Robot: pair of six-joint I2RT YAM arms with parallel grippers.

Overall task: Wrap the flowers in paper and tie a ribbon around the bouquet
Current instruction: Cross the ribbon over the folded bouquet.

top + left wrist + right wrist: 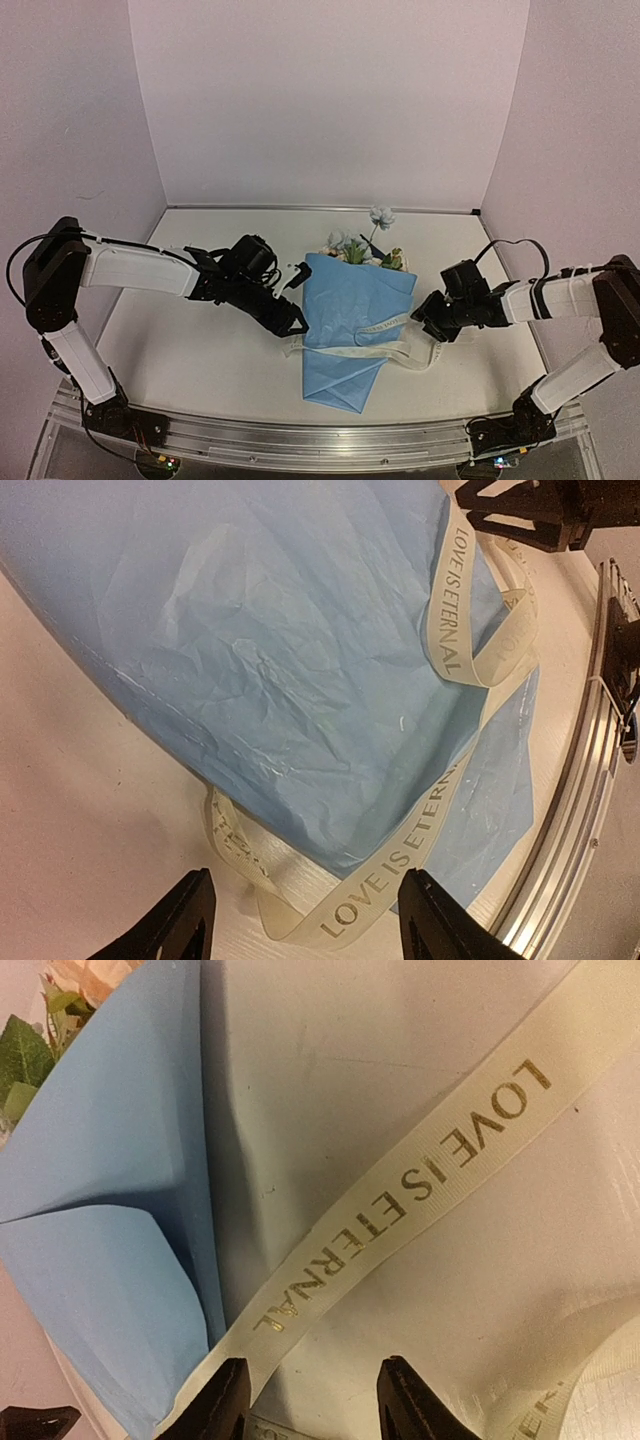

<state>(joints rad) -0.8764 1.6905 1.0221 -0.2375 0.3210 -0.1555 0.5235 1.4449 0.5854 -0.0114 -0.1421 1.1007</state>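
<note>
Top external view: bouquet point(352, 310) at frame centre on desk point(190, 350), wrap done, ribbon point(372, 353) lying loose across lower cone. Tying step in hand. Left fingers point(188, 925) spread above ribbon loop; right fingers point(225, 1400) spread, ribbon just beside. Next: pinch both ends, cross them.

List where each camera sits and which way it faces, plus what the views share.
Top external: fixed above and behind the bases, looking down over the table at the bouquet; both arms show.
Left wrist: on the left arm, facing the blue paper and ribbon; left gripper fingers at bottom.
Right wrist: on the right arm, close on the ribbon beside the paper's edge; right gripper fingers at bottom.
Shared: both wrist views show the lettered ribbon and the paper.
</note>
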